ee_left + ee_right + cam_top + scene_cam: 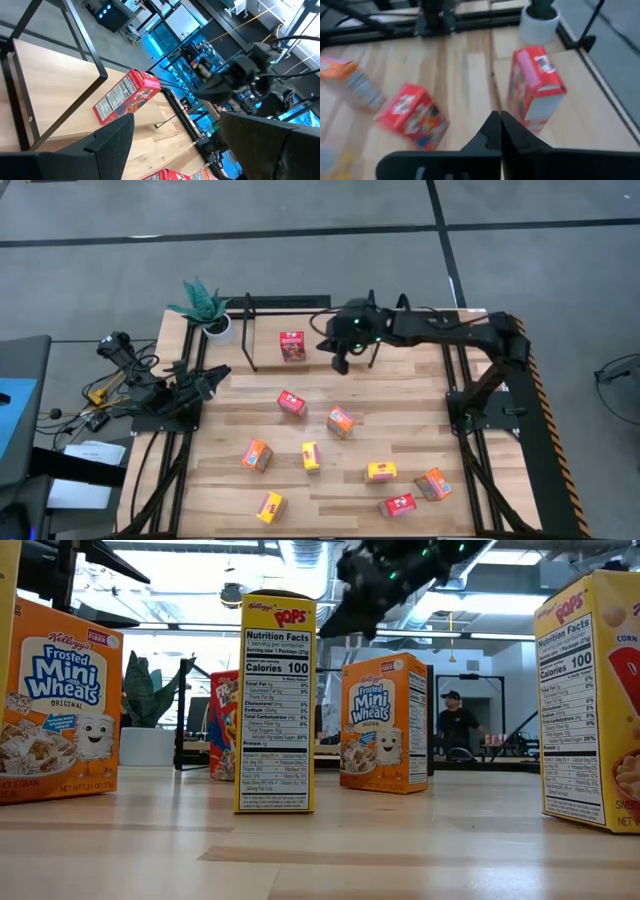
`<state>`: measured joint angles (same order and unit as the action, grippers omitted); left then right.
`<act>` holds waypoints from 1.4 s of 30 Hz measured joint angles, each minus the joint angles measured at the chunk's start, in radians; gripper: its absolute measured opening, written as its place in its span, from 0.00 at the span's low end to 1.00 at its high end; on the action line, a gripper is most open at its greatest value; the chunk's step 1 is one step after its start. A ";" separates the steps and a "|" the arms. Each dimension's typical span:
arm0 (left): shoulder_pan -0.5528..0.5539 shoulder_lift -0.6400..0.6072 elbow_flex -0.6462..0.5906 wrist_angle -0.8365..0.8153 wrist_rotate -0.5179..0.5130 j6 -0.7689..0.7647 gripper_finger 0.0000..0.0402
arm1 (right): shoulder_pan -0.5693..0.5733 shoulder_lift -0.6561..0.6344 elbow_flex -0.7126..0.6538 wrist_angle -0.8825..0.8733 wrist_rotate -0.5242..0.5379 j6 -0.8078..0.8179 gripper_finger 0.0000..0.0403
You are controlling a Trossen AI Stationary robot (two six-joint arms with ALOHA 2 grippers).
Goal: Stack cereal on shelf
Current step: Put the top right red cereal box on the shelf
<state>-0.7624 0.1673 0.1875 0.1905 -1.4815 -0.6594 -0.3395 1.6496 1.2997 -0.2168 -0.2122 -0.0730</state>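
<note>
Right gripper (340,366) pinched together, empty, just beside red cereal box (292,346) on shelf (262,350).

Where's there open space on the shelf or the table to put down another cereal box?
The shelf base is bare on both sides of the lone red box. The right gripper, shut and empty, hovers at its right end. The table is bare ahead of the shelf on the right. The near half is crowded with scattered boxes.

- Low view: the orange cereal box (55,705) at left edge and the yellow box (590,700) at right edge are cut off.
- Right wrist view: boxes at left edge blurred, prints unreadable.
</note>
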 joint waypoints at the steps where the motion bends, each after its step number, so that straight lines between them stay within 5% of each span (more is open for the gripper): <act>1: 0.000 0.000 0.000 0.000 0.000 0.000 0.71 | -0.001 0.018 -0.002 0.001 0.002 0.002 0.03; 19: 0.000 0.000 0.000 -0.020 0.000 -0.032 0.71 | -0.032 0.252 -0.001 0.159 -0.025 0.085 0.03; 42: 0.000 0.000 0.000 -0.021 -0.018 -0.042 0.71 | -0.047 0.306 0.000 0.236 -0.022 0.126 0.06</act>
<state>-0.7620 0.1673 0.1875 0.1696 -1.4998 -0.7010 -0.3861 1.9553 1.2999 0.0193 -0.2340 0.0528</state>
